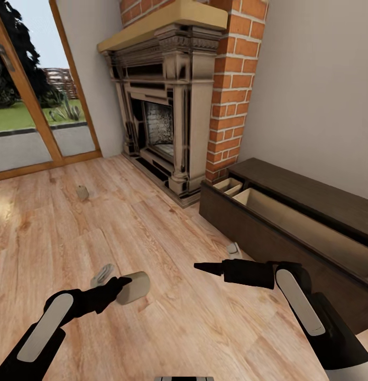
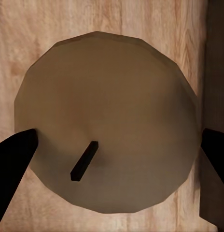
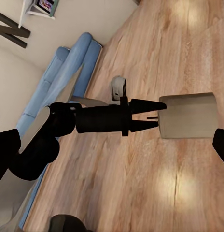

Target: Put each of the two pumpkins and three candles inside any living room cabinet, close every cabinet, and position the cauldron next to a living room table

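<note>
My left gripper (image 1: pixel 118 288) is shut on a greyish-tan candle (image 1: pixel 134 287), held on its side just above the wood floor. In the left wrist view the candle's round end (image 2: pixel 107 121) with its dark wick sits between the two fingers. The right wrist view shows the left gripper (image 3: pixel 159 113) pinching the candle (image 3: pixel 187 116). Another candle (image 1: pixel 82 192) stands on the floor toward the glass door. The camera on my right wrist is seen in front of the dark brown cabinet (image 1: pixel 305 196), whose drawer (image 1: pixel 268 214) is pulled open. My right gripper (image 1: pixel 197 266) hovers open near it, holding nothing.
The small grey object (image 1: pixel 103 273) behind the left gripper is the camera on my left wrist, also seen as a grey object (image 3: pixel 119 88) in the right wrist view. A fireplace (image 1: pixel 163 116) with a brick chimney (image 1: pixel 234 95) stands ahead. A glass door (image 1: pixel 25 106) is at left, and a blue sofa (image 3: pixel 68 72) is behind.
</note>
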Controlling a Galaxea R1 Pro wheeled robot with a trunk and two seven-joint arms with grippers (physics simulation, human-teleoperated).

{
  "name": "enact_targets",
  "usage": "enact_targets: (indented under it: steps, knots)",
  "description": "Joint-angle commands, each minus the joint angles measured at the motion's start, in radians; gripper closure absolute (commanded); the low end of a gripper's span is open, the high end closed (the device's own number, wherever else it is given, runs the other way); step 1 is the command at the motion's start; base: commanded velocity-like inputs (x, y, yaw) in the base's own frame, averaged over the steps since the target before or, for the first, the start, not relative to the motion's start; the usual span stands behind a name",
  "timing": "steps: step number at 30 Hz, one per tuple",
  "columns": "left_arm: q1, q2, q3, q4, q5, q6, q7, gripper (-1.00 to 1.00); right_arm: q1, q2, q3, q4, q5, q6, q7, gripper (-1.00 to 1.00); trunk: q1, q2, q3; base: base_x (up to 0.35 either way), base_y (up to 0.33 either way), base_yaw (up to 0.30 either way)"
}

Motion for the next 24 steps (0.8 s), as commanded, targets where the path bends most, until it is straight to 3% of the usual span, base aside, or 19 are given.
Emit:
enact_targets:
  steps: [1,9,19,24]
  knots:
    - [-0.001,0.001,-0.001,-0.001,0.011,-0.001,0.01,1.0,-0.001,0.0,0.001,-0.001,0.003,0.002,0.005,-1.0,0.0,0.0,-0.001,0.0,0.0,0.0]
    - [-0.001,0.001,-0.001,0.0,0.012,-0.001,0.01,1.0,-0.001,0.0,0.0,-0.001,0.004,0.003,0.005,-1.0,0.0,0.0,-0.001,0.074,0.022,0.0]
    - [-0.001,0.0,0.0,0.0,0.013,-0.001,0.01,1.0,-0.001,0.0,-0.002,-0.002,0.002,0.004,0.002,-1.0,0.0,0.0,-0.001,0.309,0.097,0.002]
    - [0.0,0.0,0.0,0.0,0.013,-0.001,0.01,1.0,-0.001,0.0,-0.025,-0.002,0.002,0.007,0.0,-1.0,0.0,0.0,0.0,0.331,0.104,0.181]
